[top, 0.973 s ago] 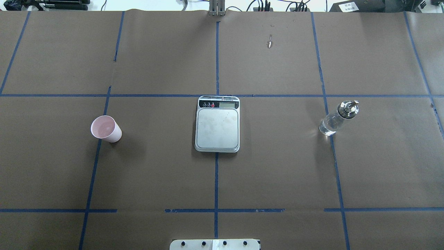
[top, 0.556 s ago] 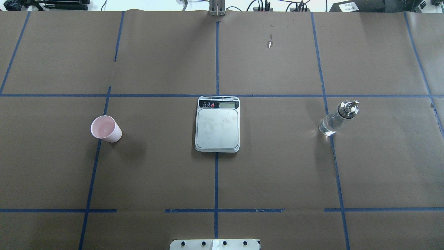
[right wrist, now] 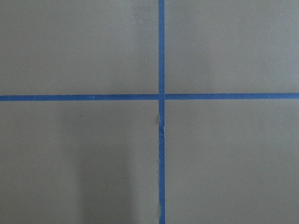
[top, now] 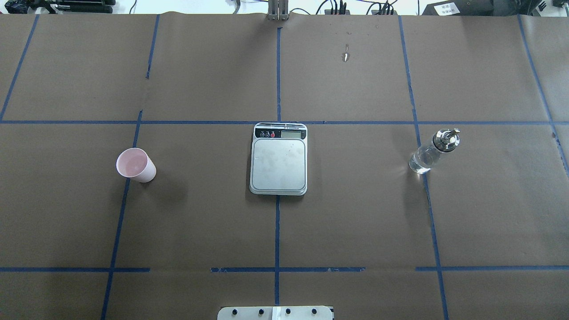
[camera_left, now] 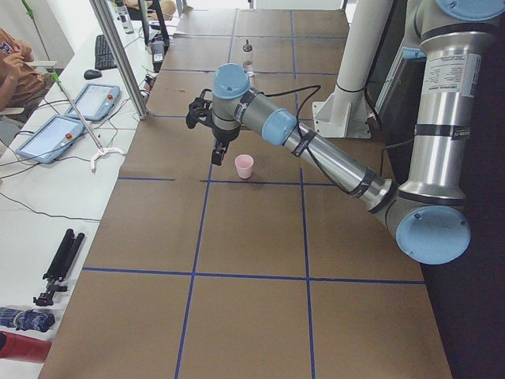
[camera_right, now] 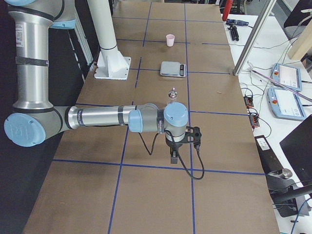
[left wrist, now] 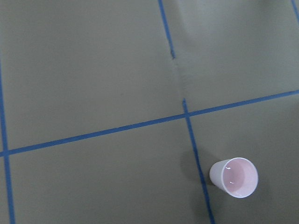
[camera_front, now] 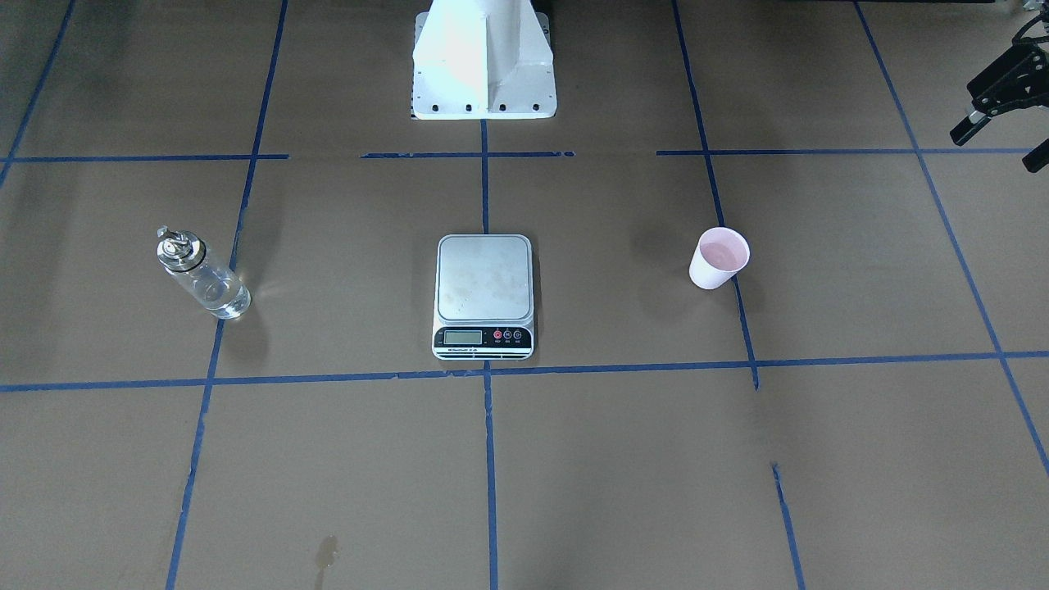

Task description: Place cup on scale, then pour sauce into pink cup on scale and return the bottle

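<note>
Broadly, brown paper [top: 200, 80] covers the table, cut into large squares by blue tape lines [top: 277, 231]. The white robot pedestal [camera_front: 483, 57] stands at the table's robot-side edge. Side benches carry tablets [camera_left: 49, 138], a keyboard [camera_left: 104, 52] and cables, with a person's arm [camera_left: 12, 67] at one corner. A small stain [camera_front: 326, 551] marks the paper on the operators' side.

The scale [top: 278, 164] lies at the middle on a tape line. The cup [top: 135, 165] stands upright on the robot's left, well apart from the scale, its pink inside showing. The bottle [top: 429, 153] stands upright on the robot's right, clear sauce [top: 420, 162] in its lower part.

The left gripper [camera_front: 1000, 147] hangs above the paper near the cup, jaws apart and holding nothing. The right gripper [camera_right: 173, 157] hangs over the paper near the bottle; I cannot tell how its jaws stand.
</note>
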Robot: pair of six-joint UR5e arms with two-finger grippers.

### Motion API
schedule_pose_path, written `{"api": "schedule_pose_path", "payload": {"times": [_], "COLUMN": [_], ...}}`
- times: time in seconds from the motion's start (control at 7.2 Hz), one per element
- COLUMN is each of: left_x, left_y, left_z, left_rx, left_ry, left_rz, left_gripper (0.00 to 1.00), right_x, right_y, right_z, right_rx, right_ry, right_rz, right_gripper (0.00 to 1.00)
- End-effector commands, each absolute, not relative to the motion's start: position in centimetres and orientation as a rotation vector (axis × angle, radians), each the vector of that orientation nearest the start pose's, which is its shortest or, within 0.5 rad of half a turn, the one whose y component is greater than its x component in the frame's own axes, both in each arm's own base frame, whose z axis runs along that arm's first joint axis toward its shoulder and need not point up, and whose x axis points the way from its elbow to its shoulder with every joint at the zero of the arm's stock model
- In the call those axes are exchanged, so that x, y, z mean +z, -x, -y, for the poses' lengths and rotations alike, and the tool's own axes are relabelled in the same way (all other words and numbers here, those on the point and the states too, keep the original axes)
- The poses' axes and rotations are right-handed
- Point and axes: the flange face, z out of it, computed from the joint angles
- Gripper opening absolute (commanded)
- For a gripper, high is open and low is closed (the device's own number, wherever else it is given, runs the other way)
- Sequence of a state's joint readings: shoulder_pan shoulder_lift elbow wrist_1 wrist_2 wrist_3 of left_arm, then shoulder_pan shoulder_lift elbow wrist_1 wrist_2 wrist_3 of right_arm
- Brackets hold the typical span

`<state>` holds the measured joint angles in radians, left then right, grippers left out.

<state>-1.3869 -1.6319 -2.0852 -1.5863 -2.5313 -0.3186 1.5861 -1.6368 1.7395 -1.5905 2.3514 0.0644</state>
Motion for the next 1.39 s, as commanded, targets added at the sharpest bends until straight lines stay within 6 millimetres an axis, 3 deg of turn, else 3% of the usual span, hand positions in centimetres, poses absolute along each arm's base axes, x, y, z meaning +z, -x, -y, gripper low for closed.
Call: {"api": "schedule_pose_path", "payload": {"times": [0.0,0.14,0.56,0.83,1.25], "left_x": [36.3,34.9,35.0,35.9,39.8], "left_y": [-9.3,-12.5,-21.2,-23.7,-27.9], "left_z": [47.3,47.6,46.2,46.0,46.9], "left_rx": [0.154,0.052,-0.097,-0.136,-0.172], "left_ry": [-0.201,-0.145,-0.071,-0.054,-0.052], "left_rz": [-1.029,-1.004,-0.909,-0.920,-0.901], "left_gripper": [1.00,1.00,1.00,1.00,1.00], "right_x": [61.0,61.1,60.3,60.1,61.2], "right_y": [-7.1,-7.1,-7.0,-7.0,-7.0], "right_z": [46.5,46.4,46.5,46.3,45.6], "right_rx": [0.045,0.045,0.038,0.044,0.050], "right_ry": [-0.057,-0.055,-0.072,-0.076,-0.057], "right_rz": [0.779,0.777,0.781,0.783,0.773], "right_gripper": [1.00,1.00,1.00,1.00,1.00]}}
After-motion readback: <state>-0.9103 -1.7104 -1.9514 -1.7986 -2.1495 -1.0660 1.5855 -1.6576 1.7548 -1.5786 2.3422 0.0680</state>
